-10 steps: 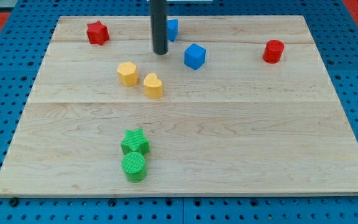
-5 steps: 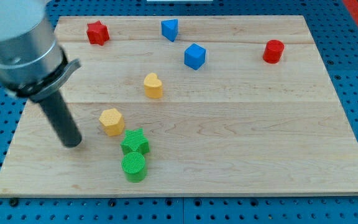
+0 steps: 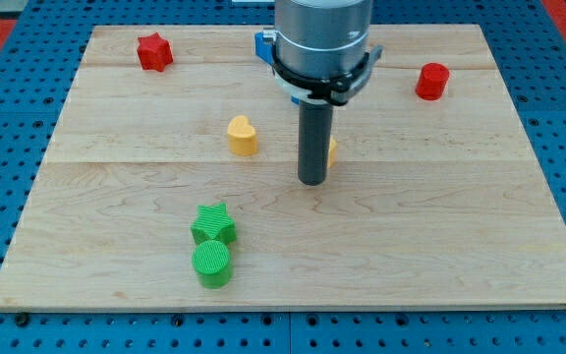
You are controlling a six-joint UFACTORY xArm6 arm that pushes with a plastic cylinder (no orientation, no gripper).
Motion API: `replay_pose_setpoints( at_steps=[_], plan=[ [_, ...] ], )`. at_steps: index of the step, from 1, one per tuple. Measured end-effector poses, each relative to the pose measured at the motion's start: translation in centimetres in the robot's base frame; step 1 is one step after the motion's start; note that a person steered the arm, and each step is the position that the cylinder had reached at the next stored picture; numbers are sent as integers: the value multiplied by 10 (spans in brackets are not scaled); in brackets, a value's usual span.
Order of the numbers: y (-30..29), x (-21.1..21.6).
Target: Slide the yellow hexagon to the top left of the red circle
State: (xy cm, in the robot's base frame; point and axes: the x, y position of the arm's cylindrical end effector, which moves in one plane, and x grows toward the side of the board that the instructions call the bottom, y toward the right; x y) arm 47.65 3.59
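The yellow hexagon (image 3: 333, 151) is near the board's middle, mostly hidden behind my rod; only a sliver shows at the rod's right edge. My tip (image 3: 311, 181) rests on the board just in front of and to the left of the hexagon, seemingly touching it. The red circle (image 3: 431, 81) stands at the view's upper right, well above and to the right of the hexagon.
A yellow heart-shaped block (image 3: 243, 136) sits left of the rod. A red star (image 3: 152, 51) is at the top left. A blue block (image 3: 261, 43) peeks out behind the arm's body. A green star (image 3: 212, 224) and green circle (image 3: 211, 264) touch at the lower left.
The rod swung from the board's left side to the middle. The yellow hexagon moved from beside the green star up and right to the centre. The arm now hides the blue cube.
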Motion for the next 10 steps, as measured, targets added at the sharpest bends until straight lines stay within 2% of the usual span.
replay_pose_setpoints(
  at_steps=[2, 3, 5, 6, 7, 8, 9, 10],
  plan=[
    [7, -65],
    [35, -77],
    [-3, -22],
    [-6, -64],
    [24, -97],
    [32, -102],
    [7, -83],
    [-10, -114]
  ],
)
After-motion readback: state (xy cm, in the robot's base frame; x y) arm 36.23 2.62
